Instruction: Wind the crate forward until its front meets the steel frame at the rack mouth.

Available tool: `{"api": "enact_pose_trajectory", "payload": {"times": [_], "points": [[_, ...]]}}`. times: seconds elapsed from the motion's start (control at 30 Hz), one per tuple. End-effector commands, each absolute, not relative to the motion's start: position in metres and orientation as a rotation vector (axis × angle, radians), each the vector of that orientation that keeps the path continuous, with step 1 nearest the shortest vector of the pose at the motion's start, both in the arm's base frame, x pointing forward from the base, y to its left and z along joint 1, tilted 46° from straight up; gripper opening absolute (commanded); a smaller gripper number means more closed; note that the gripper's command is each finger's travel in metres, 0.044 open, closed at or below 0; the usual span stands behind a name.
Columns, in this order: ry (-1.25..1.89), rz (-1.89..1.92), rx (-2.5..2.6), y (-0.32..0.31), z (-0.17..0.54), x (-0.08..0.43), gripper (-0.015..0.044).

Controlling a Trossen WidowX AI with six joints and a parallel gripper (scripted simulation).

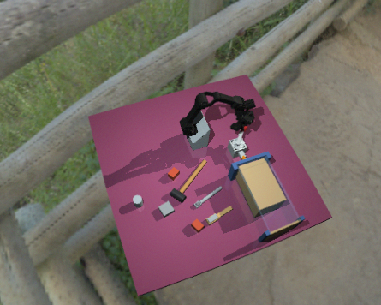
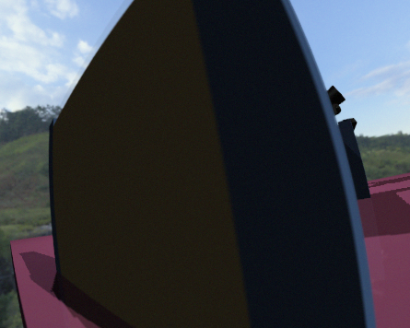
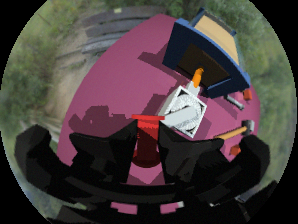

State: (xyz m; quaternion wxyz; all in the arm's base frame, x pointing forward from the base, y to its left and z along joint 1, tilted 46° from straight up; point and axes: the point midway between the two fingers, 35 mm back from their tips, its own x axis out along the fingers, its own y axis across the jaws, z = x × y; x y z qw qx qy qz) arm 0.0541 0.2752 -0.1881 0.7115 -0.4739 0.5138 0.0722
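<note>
My gripper (image 1: 243, 127) (image 3: 147, 144) is shut on the red grip of the winch handle (image 1: 245, 128) (image 3: 148, 131). The handle's pale arm (image 1: 241, 138) (image 3: 181, 117) runs from this grip to the top of the white winch (image 1: 235, 148) (image 3: 187, 102); its key end is hidden in the hole. An orange strap (image 1: 243, 158) (image 3: 198, 77) runs from the winch into the cubby mouth. The tan crate (image 1: 261, 186) (image 3: 218, 36) sits flat inside, its front close behind the blue steel frame (image 1: 251, 158) (image 3: 174, 47); I cannot tell whether they touch.
A mallet (image 1: 193, 177), a wrench (image 1: 209, 197), a brush-like tool (image 1: 219, 214), two red blocks (image 1: 173, 173) (image 1: 197, 225), a grey block (image 1: 166, 209) and a white cylinder (image 1: 137, 200) lie away from the winch. The cubby's dark end panel (image 2: 138, 161) fills much of the exterior view.
</note>
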Motion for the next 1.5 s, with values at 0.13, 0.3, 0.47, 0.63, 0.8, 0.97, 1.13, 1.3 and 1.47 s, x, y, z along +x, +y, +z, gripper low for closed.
{"api": "enact_pose_trajectory", "payload": {"times": [0.13,0.3,0.47,0.63,0.8,0.97,1.13,1.3,1.47], "points": [[1.156,0.156,-1.075,0.26,-0.182,0.045,0.0],[1.157,0.156,-1.075,0.256,-0.179,0.043,0.0],[1.157,0.155,-1.076,0.252,-0.175,0.041,0.0],[1.157,0.155,-1.076,0.247,-0.171,0.04,0.0],[1.157,0.155,-1.077,0.243,-0.167,0.039,0.0],[1.157,0.155,-1.077,0.238,-0.163,0.038,0.0],[1.158,0.154,-1.078,0.234,-0.159,0.038,0.0],[1.158,0.154,-1.078,0.229,-0.155,0.038,0.0],[1.158,0.154,-1.079,0.225,-0.151,0.039,0.0]]}}
